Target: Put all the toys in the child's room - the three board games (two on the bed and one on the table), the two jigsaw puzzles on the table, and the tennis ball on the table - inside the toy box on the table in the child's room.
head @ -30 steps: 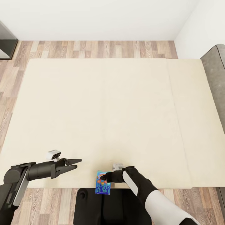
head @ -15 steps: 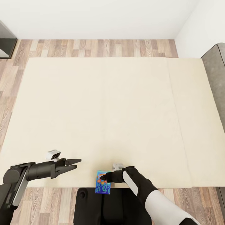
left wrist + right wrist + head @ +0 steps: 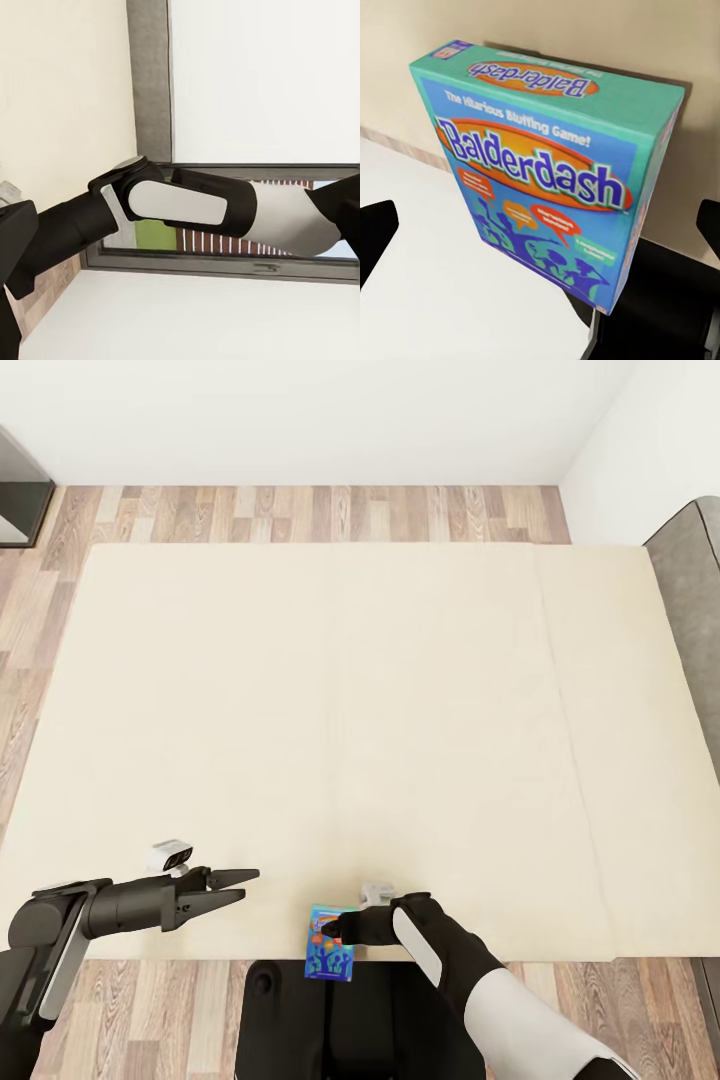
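head view: looking down on the bed [image 3: 330, 740], a wide cream surface with one seam running down its right part. wood plank floor [image 3: 300, 512] shows beyond its far edge and down the left side, then a white wall [image 3: 300, 410]. a dark grey padded edge [image 3: 690, 590] stands at the right of the bed; a dark piece of furniture [image 3: 15, 490] sits at far left.

right gripper [image 3: 328, 932] at the near edge of the bed, over the robot's dark base [image 3: 330, 1020]. it grips a board game [image 3: 330, 957], a blue-green box, by its upper end; the box hangs over the bed's near edge, long side running away from the camera. right wrist view: the same board game [image 3: 551, 180] up close, teal rim, blue face, "balderdash" in blue on an orange oval, speech bubbles below. the black fingertips [image 3: 376, 229] sit at the two sides of the frame with the box between; actual contact is out of sight there, but the head view reads as a hold.

left gripper [image 3: 240, 885] hovers low over the near left part of the bed, pointing toward the right arm, well apart from the box. its two fingers are wide open, nothing between them.

left wrist view: right arm [image 3: 180, 214], black and white, crossing the frame; cream bed and grey edge behind, a window beyond.
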Motion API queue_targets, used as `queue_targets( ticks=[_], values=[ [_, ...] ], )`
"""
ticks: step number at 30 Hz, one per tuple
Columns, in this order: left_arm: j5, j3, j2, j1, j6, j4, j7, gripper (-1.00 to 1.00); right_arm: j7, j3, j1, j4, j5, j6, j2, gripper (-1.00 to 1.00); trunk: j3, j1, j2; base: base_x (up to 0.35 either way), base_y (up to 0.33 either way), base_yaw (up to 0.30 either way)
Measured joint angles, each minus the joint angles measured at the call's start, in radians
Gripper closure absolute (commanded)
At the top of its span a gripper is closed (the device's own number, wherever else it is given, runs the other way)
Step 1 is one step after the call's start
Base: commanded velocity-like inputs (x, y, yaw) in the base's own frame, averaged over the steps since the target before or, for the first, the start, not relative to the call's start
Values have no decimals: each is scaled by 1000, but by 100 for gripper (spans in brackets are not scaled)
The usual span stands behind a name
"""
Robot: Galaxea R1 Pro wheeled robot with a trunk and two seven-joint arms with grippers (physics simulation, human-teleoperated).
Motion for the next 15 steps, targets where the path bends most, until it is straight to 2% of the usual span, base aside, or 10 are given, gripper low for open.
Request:
queue_targets(
  ticks=[15],
  values=[
    [0,0,0,0,0,0,0,-100,-2,1,1,-1,-1,4,0,-100,0,0,0,0,0,0]
  ],
)
